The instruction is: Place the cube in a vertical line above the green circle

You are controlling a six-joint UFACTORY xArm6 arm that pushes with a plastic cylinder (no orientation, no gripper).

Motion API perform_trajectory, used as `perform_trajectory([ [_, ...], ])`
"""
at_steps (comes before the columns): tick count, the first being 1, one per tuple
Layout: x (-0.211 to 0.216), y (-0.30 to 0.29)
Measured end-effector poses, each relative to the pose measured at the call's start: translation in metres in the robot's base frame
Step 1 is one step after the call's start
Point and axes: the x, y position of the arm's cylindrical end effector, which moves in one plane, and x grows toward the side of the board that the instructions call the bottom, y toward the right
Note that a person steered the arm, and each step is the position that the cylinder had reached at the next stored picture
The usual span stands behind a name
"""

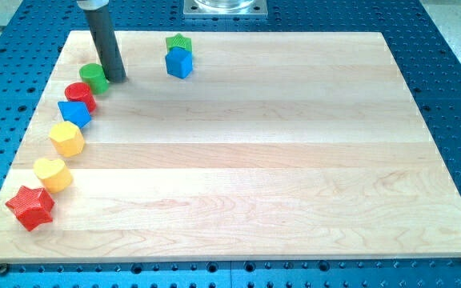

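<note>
Blue cube (pixel 179 63) top centre; green circle (pixel 94 77) top-left.

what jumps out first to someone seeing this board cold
A curved row of blocks runs down the view's left edge, from the green circle to the red star at the bottom. My tip stands just right of the green circle, and the blue cube sits apart near the top, touching a green star.

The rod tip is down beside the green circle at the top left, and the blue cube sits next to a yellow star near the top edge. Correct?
Not quite: the star touching the blue cube is green, not yellow, as the camera view shows. The rest holds: my tip is right beside the green circle, on its right, at the view's top left.
</note>
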Motion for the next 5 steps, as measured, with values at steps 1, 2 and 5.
perform_trajectory([
  [1, 0.03, 0.072],
  [2, 0.009, 0.139],
  [5, -0.021, 0.09],
])
